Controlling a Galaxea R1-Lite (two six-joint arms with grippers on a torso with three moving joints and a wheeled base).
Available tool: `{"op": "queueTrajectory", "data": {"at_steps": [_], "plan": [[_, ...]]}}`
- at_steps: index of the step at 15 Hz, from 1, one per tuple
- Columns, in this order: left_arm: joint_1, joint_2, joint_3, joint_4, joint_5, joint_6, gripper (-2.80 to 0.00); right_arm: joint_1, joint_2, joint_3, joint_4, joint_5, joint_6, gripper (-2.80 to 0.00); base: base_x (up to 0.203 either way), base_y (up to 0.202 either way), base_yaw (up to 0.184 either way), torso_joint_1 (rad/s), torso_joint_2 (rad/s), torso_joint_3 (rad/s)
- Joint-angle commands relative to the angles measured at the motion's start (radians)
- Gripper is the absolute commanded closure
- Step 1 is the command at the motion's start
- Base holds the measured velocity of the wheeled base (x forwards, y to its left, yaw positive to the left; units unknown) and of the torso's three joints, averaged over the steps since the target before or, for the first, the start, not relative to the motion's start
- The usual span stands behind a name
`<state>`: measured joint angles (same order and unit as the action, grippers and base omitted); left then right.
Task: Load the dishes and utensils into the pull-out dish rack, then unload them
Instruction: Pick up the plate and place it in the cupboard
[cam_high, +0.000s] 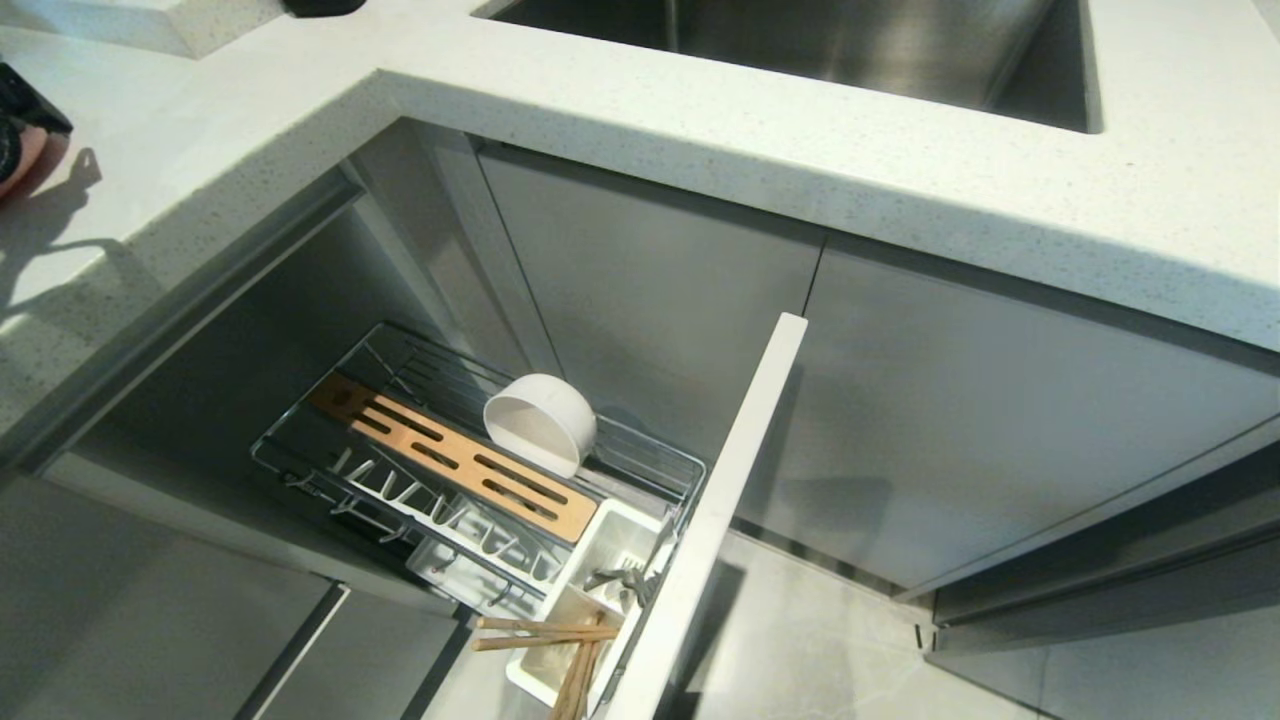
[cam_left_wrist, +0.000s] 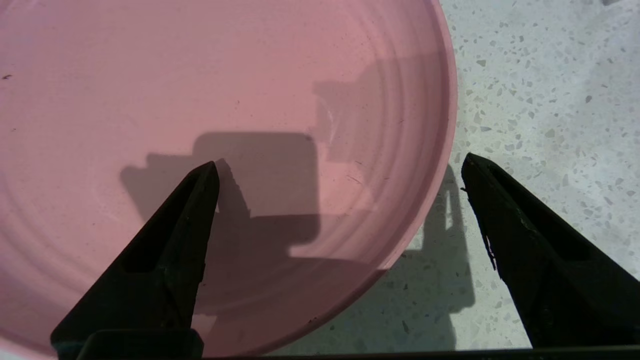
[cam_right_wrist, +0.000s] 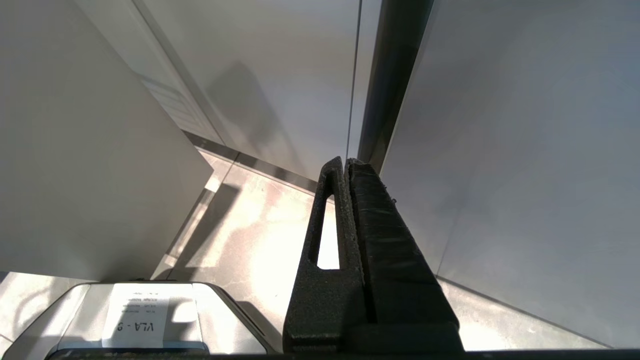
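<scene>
left end effector (cam_left_wrist: 340, 165) spread wide, right end effector (cam_right_wrist: 345, 162) closed

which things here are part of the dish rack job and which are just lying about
Part of the job:
- white bowl
- chopsticks
- spoon
- pink plate
- pull-out dish rack
- left gripper, jaws open astride the plate's rim

Just there:
- sink
- countertop
- right gripper, parked

The speckled white countertop (cam_high: 700, 110) carries a pink plate (cam_left_wrist: 225, 150) lying flat at its far left edge, well left of the steel sink (cam_high: 850, 50); the sink is sunk into the same top.
</scene>
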<state>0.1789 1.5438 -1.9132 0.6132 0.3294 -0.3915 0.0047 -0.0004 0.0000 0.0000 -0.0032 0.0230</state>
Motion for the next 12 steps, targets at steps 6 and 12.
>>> {"op": "queueTrajectory", "data": {"at_steps": [6,12], "plan": [[0.002,0.015,-0.001,0.000,0.002,-0.003,-2.80,0.001,0.000,0.002,-0.001,0.000,0.000,0.00,0.000,0.000,0.000,0.000,0.00,0.000],[0.005,0.017,-0.001,-0.001,0.004,-0.005,0.00,0.000,0.000,0.002,0.000,0.000,0.000,0.00,0.000,0.000,0.000,0.000,0.00,0.000]]}}
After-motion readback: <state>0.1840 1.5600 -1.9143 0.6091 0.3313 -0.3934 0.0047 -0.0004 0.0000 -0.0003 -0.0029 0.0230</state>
